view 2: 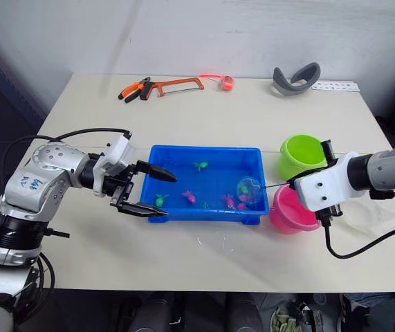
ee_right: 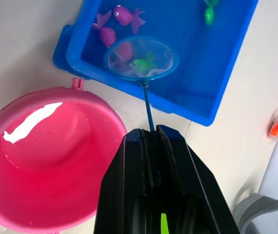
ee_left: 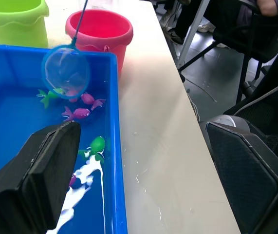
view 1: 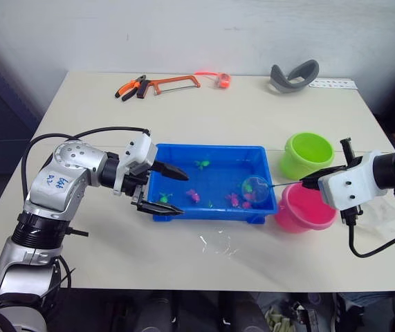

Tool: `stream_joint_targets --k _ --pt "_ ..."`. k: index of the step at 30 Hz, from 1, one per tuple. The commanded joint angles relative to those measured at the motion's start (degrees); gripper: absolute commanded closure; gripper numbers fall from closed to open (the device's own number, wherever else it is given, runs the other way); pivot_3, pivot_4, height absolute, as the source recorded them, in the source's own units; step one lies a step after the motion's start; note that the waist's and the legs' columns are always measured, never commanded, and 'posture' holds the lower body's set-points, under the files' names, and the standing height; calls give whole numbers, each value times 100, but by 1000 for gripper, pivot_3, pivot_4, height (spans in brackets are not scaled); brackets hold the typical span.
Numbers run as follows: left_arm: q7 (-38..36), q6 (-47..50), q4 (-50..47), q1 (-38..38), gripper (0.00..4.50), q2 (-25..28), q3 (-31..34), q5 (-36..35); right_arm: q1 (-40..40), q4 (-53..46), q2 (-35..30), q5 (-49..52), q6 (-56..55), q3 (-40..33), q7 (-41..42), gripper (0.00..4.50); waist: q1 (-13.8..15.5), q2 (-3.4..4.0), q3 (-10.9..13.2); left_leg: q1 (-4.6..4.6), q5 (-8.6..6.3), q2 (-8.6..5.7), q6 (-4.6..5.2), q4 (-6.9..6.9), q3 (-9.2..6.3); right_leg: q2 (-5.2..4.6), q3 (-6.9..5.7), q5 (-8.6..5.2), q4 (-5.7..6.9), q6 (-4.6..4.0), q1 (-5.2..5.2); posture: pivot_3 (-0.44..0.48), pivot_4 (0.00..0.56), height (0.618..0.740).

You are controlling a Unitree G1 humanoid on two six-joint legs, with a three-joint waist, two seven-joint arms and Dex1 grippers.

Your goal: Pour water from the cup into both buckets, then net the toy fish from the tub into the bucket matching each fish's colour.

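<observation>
The blue tub [view 1: 211,147] sits mid-table with pink fish [view 1: 193,196] and green fish [view 1: 202,164] in it. My right gripper [view 1: 309,182] is shut on the net's thin handle. The blue hoop [view 1: 255,187] is down in the tub's right end, and a green fish [ee_right: 139,62] shows through its mesh. The green bucket [view 1: 308,153] and the pink bucket [view 1: 306,206] stand right of the tub; the pink one holds water. My left gripper [view 1: 183,194] is open astride the tub's near-left wall. A faint clear shape, perhaps the cup [view 2: 377,211], lies under my right forearm.
An orange hacksaw [view 1: 173,84], pliers [view 1: 131,88], a small orange item [view 1: 223,79], a grey curved piece [view 1: 294,76] and a ruler strip [view 1: 332,84] lie along the far edge. Spilled water [view 1: 214,242] glistens in front of the tub.
</observation>
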Motion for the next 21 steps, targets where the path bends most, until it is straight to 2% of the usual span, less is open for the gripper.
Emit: stream_joint_targets --k 1,12,21 --pt "24 -8 -122 -85 24 35 88 -93 -36 124 91 -276 -514 -19 -123 4500 -1 0 0 1 0 0 0 1 0 0 0 0 0 0 1 0 150 740" --pt "58 16 -95 -111 24 53 134 -117 -537 671 418 -992 -1256 183 -543 4500 -3 2 1 2 1 0 -1 6 1 0 1 0 6 0 2 0 150 740" --pt "93 17 -84 -110 24 63 161 -129 -274 545 420 -713 -1332 307 -288 4500 1 6 4 4 2 -1 -3 10 2 -1 2 -1 16 -1 1 0 150 740"
